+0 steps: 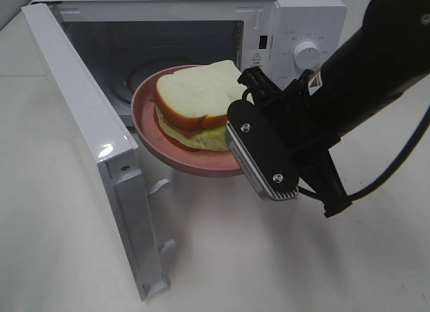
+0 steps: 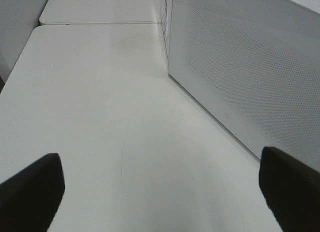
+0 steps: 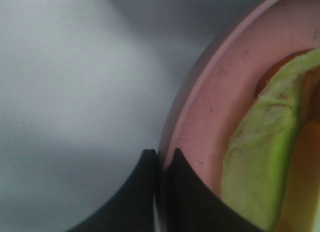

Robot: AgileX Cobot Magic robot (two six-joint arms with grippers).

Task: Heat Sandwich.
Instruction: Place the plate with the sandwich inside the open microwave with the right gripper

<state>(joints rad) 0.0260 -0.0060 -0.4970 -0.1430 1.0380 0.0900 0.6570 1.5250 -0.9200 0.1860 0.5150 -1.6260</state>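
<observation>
Right pincer [image 3: 161, 157] clamped on rim of pink plate [image 3: 200, 117], sandwich [image 1: 198, 100] on it just beside; left pincer [image 2: 160, 187] apart

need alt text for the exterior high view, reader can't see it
The jaws of the right gripper pinch the rim of a pink plate carrying a sandwich, holding it at the mouth of an open white microwave. Its door stands wide open on the left, over a white table.
</observation>
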